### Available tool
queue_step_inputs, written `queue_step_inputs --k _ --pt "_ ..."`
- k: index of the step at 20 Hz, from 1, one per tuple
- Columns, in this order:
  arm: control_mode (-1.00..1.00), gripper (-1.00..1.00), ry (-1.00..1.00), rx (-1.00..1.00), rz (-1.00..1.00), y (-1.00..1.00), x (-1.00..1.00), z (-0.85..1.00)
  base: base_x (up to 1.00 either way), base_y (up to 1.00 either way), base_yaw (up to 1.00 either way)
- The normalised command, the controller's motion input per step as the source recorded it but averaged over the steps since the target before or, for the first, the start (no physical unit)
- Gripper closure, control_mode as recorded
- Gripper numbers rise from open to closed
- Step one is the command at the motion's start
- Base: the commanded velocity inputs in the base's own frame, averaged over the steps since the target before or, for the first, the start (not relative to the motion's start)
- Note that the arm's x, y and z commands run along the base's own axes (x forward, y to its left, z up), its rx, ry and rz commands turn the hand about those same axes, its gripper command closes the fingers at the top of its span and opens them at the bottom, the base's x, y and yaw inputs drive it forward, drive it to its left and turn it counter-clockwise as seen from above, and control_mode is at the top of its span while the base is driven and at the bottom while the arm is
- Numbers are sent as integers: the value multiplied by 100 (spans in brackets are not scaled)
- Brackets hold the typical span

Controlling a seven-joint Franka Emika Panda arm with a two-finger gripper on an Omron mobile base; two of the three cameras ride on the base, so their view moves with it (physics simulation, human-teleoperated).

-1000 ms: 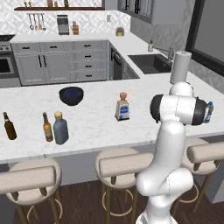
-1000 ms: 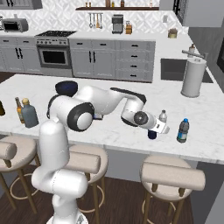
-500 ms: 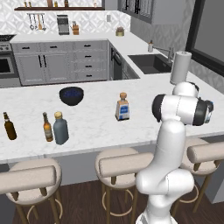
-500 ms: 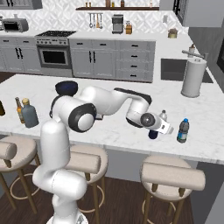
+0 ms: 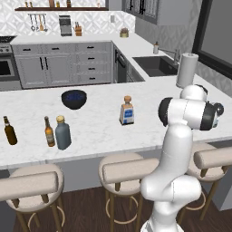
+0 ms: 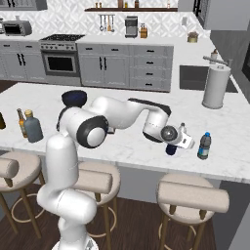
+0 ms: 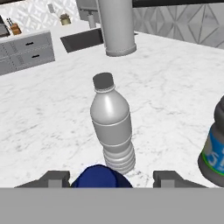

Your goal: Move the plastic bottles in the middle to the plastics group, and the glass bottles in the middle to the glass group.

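Navy bottle among the plastics
Gripper point(image 7: 105, 177) is at the navy bottle point(image 7: 101, 176), fingers either side of it, beside 2 water bottles point(image 7: 111, 122).

squarish pale bottle point(image 5: 127, 110) upright, counter point(image 5: 99, 127) — blue bowl point(image 5: 74, 99)

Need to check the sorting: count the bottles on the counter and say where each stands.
7, maybe more behind the arm. Left: two brown beer bottles, grey-blue bottle. Middle: cork-stoppered bottle. Right: clear bottle, blue-label bottle, navy bottle between the gripper's fingers.

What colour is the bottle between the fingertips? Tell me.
Dark navy blue; the bottle shows best in the hand view.
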Motion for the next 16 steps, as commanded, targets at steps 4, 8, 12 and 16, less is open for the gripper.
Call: queue_step_inputs --k 4,8,12,16 --pt "-100 -100 2 0 5 5 1 -6 0 0 0" --pt "-100 -100 0 0 2 -3 0 -1 0 0 0" --pt "-100 -100 0 0 0 -3 0 35 0 0 0" --pt "-100 -100 5 0 0 2 1 20 0 0 0"
